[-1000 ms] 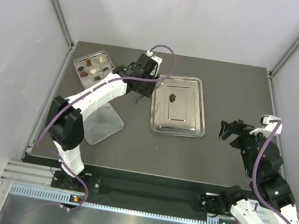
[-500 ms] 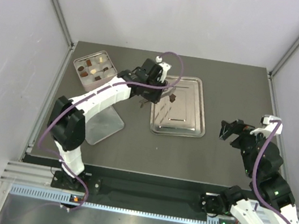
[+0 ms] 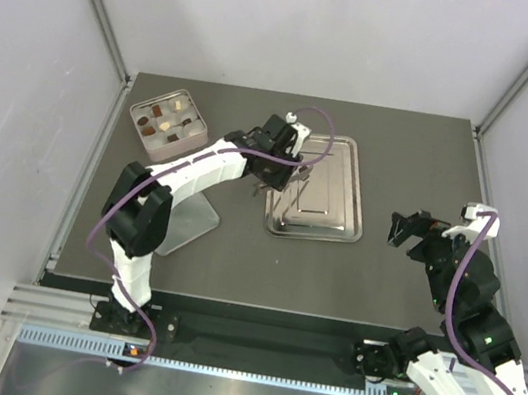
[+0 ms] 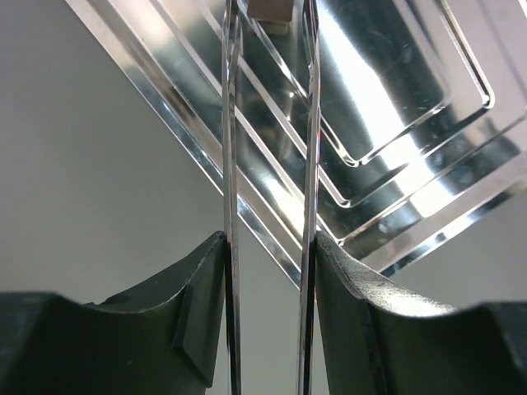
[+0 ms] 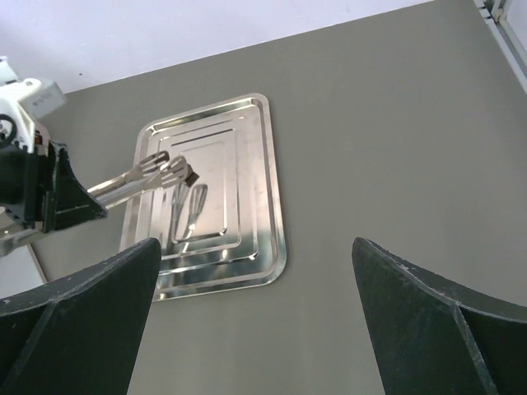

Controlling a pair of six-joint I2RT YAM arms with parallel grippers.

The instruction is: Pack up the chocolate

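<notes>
one dark chocolate piece [image 4: 272, 10] at the far left part of the steel tray [image 3: 335, 228], right between the blade tips of the left gripper [image 5: 174, 163], the nearer arm; blades partly apart either side of it, can't tell if they pinch it or just flank it, piece cut off at the wrist view's top edge. right gripper [image 3: 400, 231] spread wide, empty, near the tabletop's [image 3: 379, 298] right edge

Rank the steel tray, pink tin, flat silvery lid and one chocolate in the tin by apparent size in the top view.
Largest: steel tray.
Next: pink tin and flat silvery lid look alike; left arm covers part of the lid, so unranked.
Smallest: chocolate.
</notes>
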